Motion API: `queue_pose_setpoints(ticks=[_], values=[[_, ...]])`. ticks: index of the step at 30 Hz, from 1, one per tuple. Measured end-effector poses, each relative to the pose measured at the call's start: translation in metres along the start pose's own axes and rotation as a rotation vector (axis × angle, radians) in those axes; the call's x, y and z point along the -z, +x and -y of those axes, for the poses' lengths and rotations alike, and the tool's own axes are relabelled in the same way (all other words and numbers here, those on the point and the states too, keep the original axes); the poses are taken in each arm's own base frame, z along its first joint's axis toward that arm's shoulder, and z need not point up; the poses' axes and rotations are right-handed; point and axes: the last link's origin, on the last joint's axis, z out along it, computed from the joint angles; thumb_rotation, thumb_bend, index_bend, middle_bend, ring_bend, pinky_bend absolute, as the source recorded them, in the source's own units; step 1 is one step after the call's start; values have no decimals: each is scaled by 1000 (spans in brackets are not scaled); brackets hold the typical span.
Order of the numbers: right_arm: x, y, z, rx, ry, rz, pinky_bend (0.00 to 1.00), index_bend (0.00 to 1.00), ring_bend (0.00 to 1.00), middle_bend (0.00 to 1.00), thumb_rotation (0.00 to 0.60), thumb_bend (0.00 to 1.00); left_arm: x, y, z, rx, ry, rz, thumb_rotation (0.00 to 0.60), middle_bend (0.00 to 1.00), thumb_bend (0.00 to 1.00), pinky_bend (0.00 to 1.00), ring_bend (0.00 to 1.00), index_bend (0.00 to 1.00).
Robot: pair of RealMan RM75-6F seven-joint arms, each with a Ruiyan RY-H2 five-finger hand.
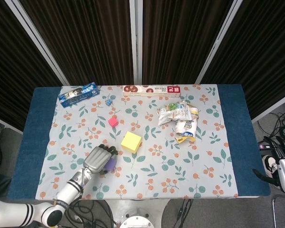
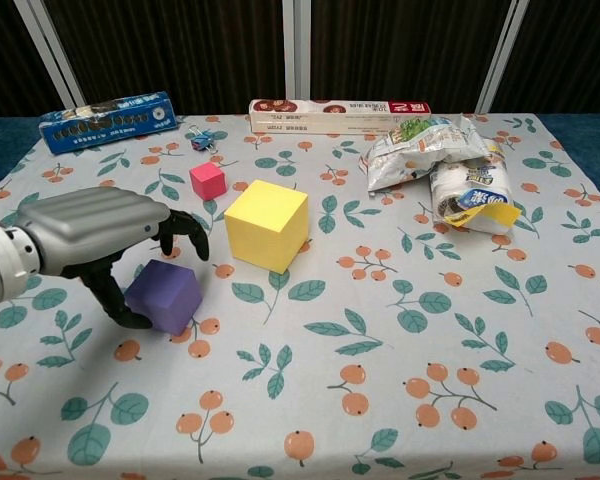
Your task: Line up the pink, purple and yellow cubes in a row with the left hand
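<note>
Curling L hand round purple cube, fingers over top, grip unclear | R hand off the table

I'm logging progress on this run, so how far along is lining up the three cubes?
Nothing is lined up yet: the pink cube, yellow cube and purple cube lie scattered. In hand: the left hand is closing around the purple cube, with the cube on the tablecloth. Left: placing all three in a row.

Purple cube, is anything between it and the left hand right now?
Nothing visible. The left hand arches over the purple cube, fingers curled above it and thumb at its left side. The yellow cube stands apart, further right.
</note>
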Motion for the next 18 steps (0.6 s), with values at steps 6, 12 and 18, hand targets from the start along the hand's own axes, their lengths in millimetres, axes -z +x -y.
queue_pose_setpoints(ticks=[6, 12, 18], values=[[-1, -1, -1, -1, -1, 6, 115, 94, 12, 168, 600, 26, -3, -5, 2, 14, 19, -9, 600, 550, 205, 294, 471, 544], [-2, -1, 1, 0, 4, 5, 115, 94, 12, 168, 600, 26, -6, 1, 11, 27, 42, -52, 600, 623, 220, 314, 533, 576], [-2, -2, 1, 2, 4, 8, 115, 94, 12, 168, 600, 26, -13, 20, 32, 6, 62, -95, 600, 620, 218, 314, 535, 570]])
